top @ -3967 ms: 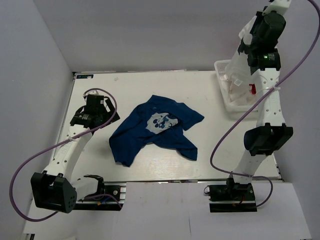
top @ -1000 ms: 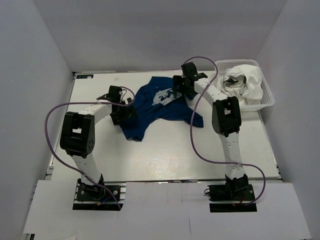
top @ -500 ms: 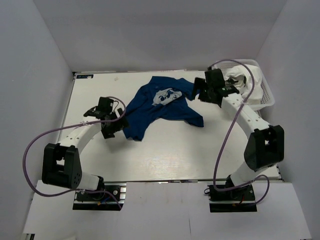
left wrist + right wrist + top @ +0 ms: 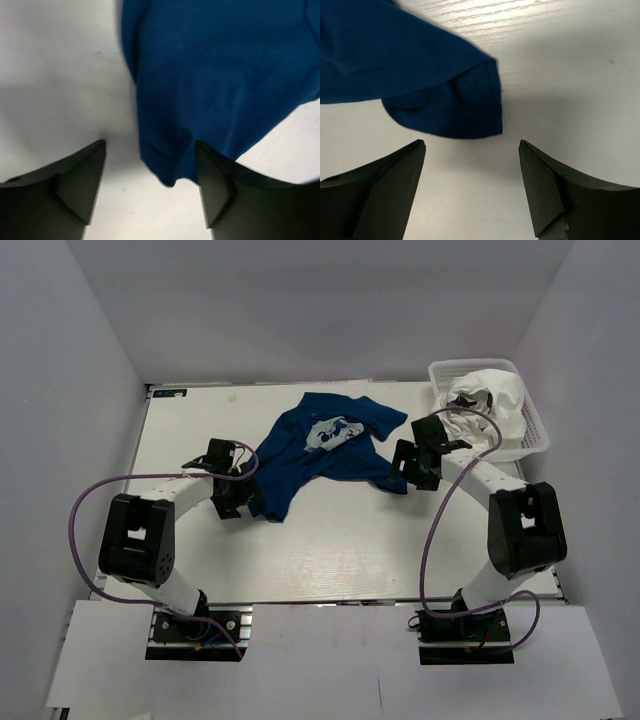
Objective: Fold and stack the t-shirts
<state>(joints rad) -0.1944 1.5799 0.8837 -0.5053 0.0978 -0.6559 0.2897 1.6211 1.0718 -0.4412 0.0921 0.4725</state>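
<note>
The left pincer (image 4: 238, 498) gapes wide, low over the table (image 4: 340, 540), with the navy t-shirt's (image 4: 305, 455) near-left hem between its fingers, ungripped. That shirt lies crumpled mid-table, print up. The right pincer (image 4: 398, 475), equally wide and holding nothing, faces its right sleeve tip. Far right, the white t-shirt (image 4: 495, 400) fills the basket (image 4: 537, 440)

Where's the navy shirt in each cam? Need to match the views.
Top external: navy blue cloth t-shirt, spread across the centre.
Left wrist: fills the upper right, a corner dipping to bottom centre.
Right wrist: upper left, folded tip reaching centre.
Shared landmark: the white table under it.
</note>
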